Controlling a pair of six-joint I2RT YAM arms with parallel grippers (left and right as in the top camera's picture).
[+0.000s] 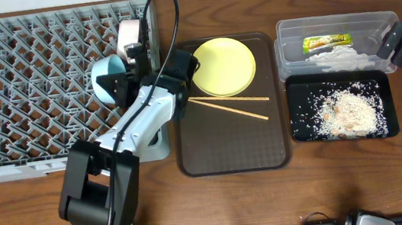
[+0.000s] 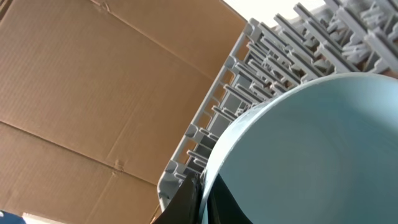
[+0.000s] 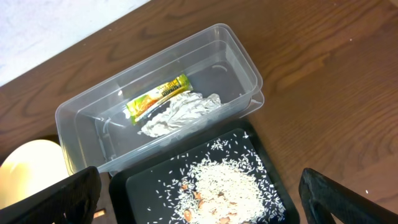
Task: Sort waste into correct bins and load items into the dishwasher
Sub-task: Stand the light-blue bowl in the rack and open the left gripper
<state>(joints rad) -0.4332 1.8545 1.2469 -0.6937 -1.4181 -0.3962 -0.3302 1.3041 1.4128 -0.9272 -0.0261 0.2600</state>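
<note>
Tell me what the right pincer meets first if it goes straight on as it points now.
Most likely the rice scraps in the black tray: in the right wrist view they lie between the fingers of the open right pincer. Depth is unclear, so the clear tub's near wall might come first.

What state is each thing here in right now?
Left gripper: shut on blue bowl, over rack.
Right gripper: open, empty.
White dish: in rack.
Plate: flat on brown tray.
Chopsticks: loose on that tray.
Tub: holds wrapper and crumpled foil.
Black tray: holds rice scraps.
</note>
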